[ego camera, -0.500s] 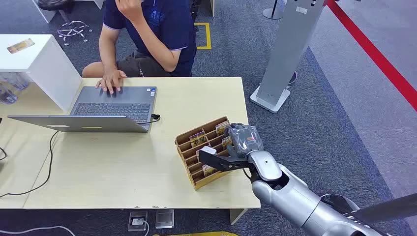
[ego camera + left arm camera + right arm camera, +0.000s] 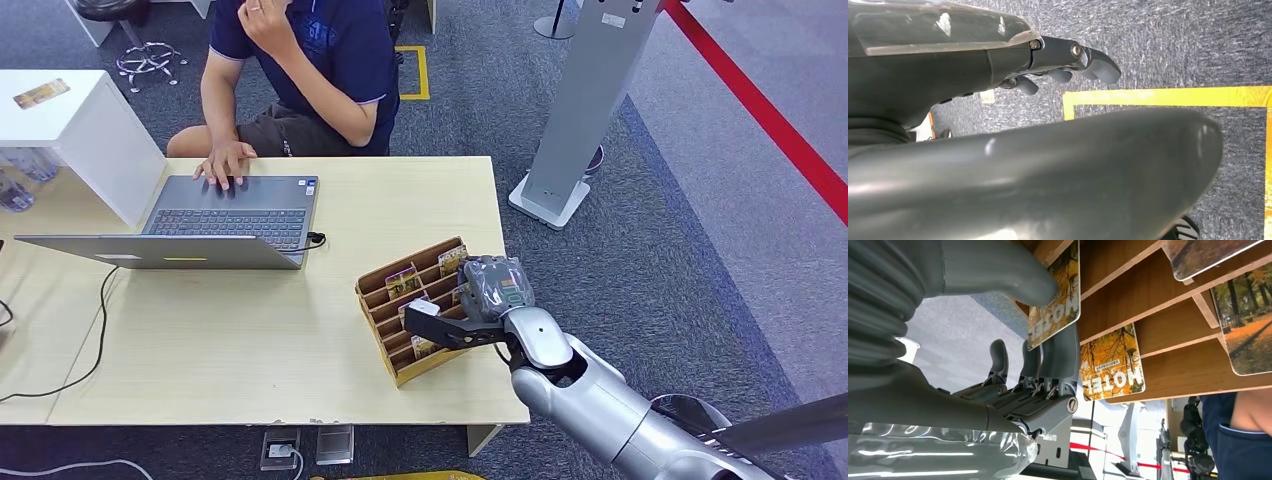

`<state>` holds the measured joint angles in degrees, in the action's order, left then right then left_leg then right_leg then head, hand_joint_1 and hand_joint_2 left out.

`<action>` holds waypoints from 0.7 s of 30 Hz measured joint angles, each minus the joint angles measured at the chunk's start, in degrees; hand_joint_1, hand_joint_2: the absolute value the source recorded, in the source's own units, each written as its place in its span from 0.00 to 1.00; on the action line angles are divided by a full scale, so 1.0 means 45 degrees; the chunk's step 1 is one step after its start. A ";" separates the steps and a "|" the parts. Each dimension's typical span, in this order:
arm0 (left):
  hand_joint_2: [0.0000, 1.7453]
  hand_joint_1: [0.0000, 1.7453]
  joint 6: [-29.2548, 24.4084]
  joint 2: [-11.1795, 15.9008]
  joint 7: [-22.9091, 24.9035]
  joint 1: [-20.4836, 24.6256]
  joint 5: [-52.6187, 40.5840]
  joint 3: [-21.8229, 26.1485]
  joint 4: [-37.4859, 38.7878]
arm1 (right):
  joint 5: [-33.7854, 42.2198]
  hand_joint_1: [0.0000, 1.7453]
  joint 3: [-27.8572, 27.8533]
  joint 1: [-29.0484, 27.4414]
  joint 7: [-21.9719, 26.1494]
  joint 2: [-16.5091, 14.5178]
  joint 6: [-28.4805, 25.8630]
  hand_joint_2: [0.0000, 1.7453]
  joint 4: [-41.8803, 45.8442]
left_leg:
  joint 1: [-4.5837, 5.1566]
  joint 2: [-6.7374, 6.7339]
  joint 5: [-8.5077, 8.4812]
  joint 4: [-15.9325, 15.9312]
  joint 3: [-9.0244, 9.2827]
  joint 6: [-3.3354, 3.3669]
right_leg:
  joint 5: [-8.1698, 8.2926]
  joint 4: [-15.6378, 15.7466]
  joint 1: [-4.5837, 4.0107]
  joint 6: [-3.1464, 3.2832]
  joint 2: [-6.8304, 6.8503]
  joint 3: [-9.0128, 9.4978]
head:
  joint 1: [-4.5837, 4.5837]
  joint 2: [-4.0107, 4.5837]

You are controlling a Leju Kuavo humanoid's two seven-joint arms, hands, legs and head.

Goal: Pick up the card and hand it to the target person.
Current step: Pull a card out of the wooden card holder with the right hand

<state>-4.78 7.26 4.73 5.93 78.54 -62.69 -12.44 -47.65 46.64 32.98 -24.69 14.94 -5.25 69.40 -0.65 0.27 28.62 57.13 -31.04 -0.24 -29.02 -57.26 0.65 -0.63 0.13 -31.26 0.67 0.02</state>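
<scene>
A wooden card rack [image 2: 378, 310] stands near the table's right front corner with several autumn-print HOTEL cards [image 2: 402, 282] in its slots. My right hand [image 2: 487, 290] reaches into the rack from the right. In the right wrist view its thumb [image 2: 998, 275] presses on the face of one HOTEL card [image 2: 1055, 295] and its fingers [image 2: 1063, 355] lie behind it, so it pinches the card at the slot's edge. Another card [image 2: 1112, 365] sits in the slot beside it. The person [image 2: 320, 60] sits at the far side of the table. My left hand [image 2: 1068, 60] hangs over the carpet, holding nothing.
An open laptop [image 2: 220, 215] lies at the table's far left with the person's hand on it, and a cable [image 2: 95, 330] trails toward the front edge. A white box [image 2: 80, 130] stands at far left. A grey stand [image 2: 585, 110] rises on the carpet right of the table [image 2: 250, 340].
My right hand has barely shifted at the rack. The person's raised hand has moved a little.
</scene>
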 joint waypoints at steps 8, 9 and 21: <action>0.00 0.00 -0.0001 0.0000 0.0003 0.0000 0.0017 0.0000 0.0000 | 0.0007 0.95 0.0000 -0.0006 0.0017 -0.0002 -0.0005 1.00 -0.0029 | 0.0000 0.0000 0.0000 0.0000 0.0002 0.0000 | 0.0000 0.0000 0.0000 0.0000 0.0000 0.0000 | 0.0006 0.0000; 0.00 0.00 -0.0001 0.0000 0.0003 0.0000 0.0018 0.0000 0.0000 | 0.0009 0.98 0.0000 -0.0008 0.0017 -0.0002 -0.0005 1.00 -0.0028 | 0.0000 -0.0001 0.0000 0.0000 0.0003 0.0000 | 0.0000 0.0001 0.0000 0.0000 0.0000 0.0000 | 0.0005 0.0000; 0.00 0.00 -0.0019 0.0000 -0.0012 0.0000 -0.0095 -0.0002 0.0000 | 0.0063 1.00 -0.0090 -0.0062 -0.0034 0.0005 -0.0004 1.00 -0.0010 | 0.0000 -0.0003 0.0000 0.0000 0.0011 0.0000 | 0.0000 0.0001 0.0000 0.0000 -0.0002 0.0004 | 0.0004 -0.0001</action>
<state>-4.87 7.26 4.67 5.93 78.11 -62.70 -12.44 -47.36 46.24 32.70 -24.84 14.96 -5.26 69.35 -0.65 0.26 28.62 57.13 -30.99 -0.24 -29.02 -57.26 0.65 -0.63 0.13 -31.25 0.68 0.01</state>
